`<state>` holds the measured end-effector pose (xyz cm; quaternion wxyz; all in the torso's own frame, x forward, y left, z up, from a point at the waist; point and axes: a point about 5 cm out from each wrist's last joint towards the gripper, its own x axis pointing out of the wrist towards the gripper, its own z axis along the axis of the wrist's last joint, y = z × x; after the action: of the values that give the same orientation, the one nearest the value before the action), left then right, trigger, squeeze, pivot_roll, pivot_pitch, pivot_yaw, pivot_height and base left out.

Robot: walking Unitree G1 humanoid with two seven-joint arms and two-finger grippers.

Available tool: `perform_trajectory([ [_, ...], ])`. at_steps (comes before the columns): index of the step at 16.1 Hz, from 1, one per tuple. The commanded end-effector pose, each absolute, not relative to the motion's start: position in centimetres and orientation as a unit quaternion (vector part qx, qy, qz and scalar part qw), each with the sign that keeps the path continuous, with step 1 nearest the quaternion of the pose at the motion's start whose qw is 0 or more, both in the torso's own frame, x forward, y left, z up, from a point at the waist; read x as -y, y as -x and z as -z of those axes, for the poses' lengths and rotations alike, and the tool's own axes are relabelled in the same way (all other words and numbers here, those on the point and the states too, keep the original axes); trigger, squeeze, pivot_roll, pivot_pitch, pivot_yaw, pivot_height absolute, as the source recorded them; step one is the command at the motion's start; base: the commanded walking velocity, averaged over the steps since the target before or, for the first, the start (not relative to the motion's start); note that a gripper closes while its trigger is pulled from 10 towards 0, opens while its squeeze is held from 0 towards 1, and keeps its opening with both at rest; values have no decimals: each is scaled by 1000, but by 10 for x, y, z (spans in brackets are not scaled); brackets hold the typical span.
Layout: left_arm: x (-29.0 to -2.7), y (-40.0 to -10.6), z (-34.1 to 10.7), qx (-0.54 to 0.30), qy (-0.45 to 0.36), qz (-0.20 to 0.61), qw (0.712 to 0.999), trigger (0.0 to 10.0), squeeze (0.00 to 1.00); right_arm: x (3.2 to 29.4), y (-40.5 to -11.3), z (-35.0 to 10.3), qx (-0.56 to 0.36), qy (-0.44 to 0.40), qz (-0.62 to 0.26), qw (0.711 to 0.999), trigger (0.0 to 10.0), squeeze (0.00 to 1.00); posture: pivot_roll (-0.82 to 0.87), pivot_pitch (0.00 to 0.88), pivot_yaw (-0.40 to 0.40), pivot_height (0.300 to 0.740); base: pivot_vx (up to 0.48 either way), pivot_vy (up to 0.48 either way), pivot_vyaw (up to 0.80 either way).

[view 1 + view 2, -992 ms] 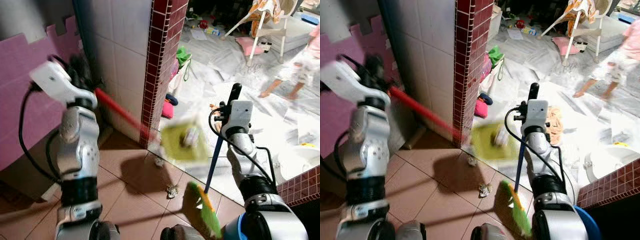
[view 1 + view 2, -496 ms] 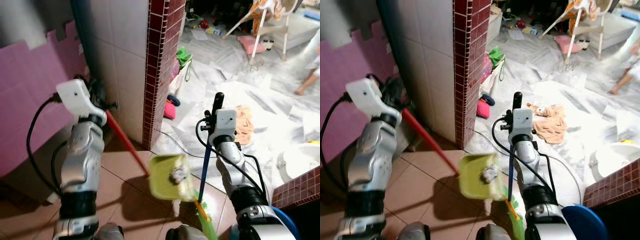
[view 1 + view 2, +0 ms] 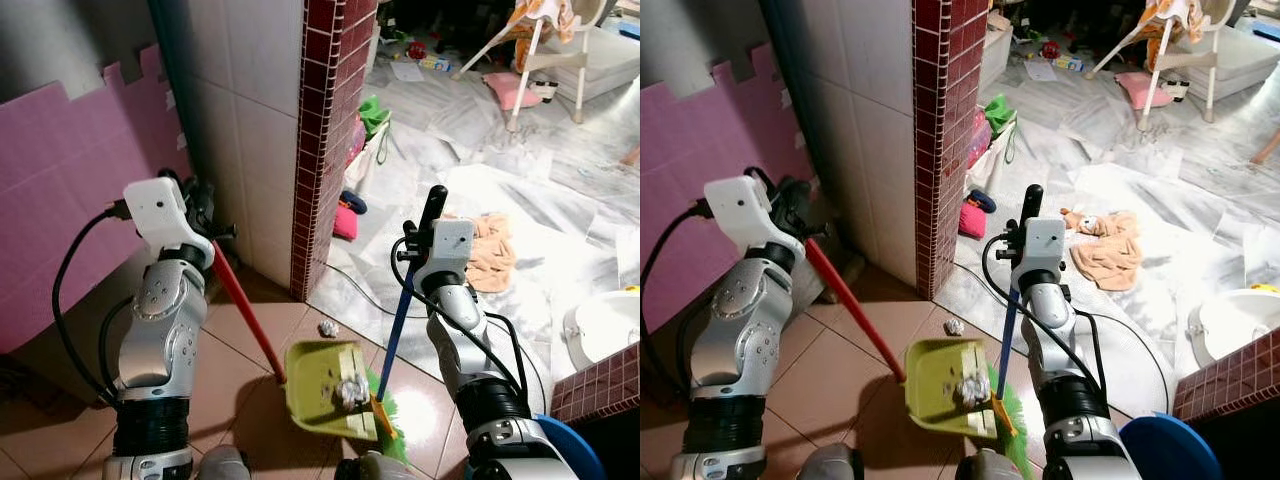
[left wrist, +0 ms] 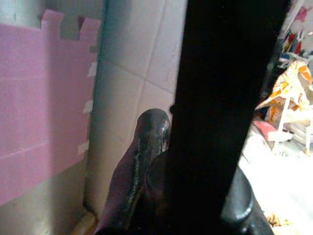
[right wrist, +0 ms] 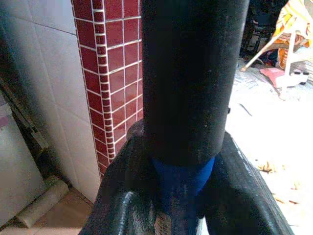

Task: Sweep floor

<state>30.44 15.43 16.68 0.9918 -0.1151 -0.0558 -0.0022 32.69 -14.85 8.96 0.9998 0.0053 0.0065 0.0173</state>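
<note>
Dustpan (image 3: 330, 388) now lowered, seemingly held above floor, beside broom (image 3: 385, 432).

left gripper (image 3: 205, 215) raised, fingers clamped | right gripper (image 3: 418, 240) raised, fingers clamped

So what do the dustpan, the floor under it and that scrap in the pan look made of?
Dustpan: looks like moulded plastic, matte yellow-green. Floor: glazed terracotta tiles, grout lines and a dull sheen. Scrap: probably crumpled paper or foil, pale and creased; too small to tell.
</note>
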Motion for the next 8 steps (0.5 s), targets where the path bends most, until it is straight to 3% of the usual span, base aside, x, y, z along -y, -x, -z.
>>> perform_trajectory([
  [1,-145,-303,-181,82,136,29,987,10000,0,147,-330,-96,1,-29,-18,999,10000,0,19,0,-24,740,0,360,0],
  [8,-144,-301,-181,77,136,34,987,10000,0,146,-331,-97,-2,-27,-22,999,10000,0,30,0,-27,740,0,455,0],
])
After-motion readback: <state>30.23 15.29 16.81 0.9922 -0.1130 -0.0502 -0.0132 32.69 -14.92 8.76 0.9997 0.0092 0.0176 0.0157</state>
